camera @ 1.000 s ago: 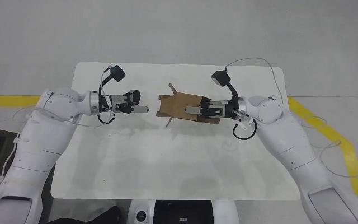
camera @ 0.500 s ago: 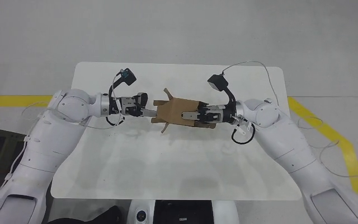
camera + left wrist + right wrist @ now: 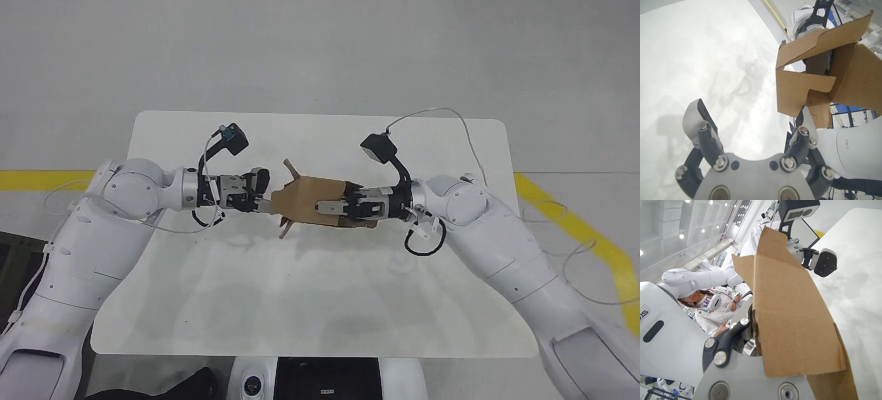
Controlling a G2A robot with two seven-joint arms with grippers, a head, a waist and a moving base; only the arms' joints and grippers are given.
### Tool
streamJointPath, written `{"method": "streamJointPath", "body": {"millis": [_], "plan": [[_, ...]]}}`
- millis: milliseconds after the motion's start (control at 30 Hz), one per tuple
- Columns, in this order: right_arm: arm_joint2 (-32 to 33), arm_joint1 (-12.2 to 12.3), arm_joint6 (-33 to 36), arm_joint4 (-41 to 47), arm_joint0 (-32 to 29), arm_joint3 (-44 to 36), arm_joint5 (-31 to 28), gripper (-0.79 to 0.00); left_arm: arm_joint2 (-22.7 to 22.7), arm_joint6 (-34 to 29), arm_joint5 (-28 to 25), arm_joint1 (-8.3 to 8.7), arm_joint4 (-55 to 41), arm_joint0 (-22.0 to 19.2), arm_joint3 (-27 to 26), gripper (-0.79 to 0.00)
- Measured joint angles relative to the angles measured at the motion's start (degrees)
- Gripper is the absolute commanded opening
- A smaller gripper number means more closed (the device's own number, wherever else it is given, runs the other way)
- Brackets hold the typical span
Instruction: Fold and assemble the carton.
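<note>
Above the table (image 3: 300, 300) we saw the right pincer (image 3: 336, 208) clasping the carton (image 3: 305, 195), the left pincer (image 3: 752, 107) gaping; the left wrist view showed its open end.

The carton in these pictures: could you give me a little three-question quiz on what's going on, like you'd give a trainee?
1. True or false: the left gripper has its fingers clamped shut.
2. Which one holds the carton? A) the left gripper B) the right gripper C) neither
3. Fill in: the carton's cardboard is ____ in colour.

Key: 1 false, the fingers stand wide apart. 2 B. 3 brown.
</note>
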Motion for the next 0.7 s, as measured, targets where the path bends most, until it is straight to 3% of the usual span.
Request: {"method": "streamJointPath", "body": {"millis": [700], "plan": [[-5.92,-0.24,-0.95,1.72,3.35,0.66,-0.95,-0.785,0.62,0.27,0.25,-0.17,-0.98,-0.77,0.64,0.0]]}}
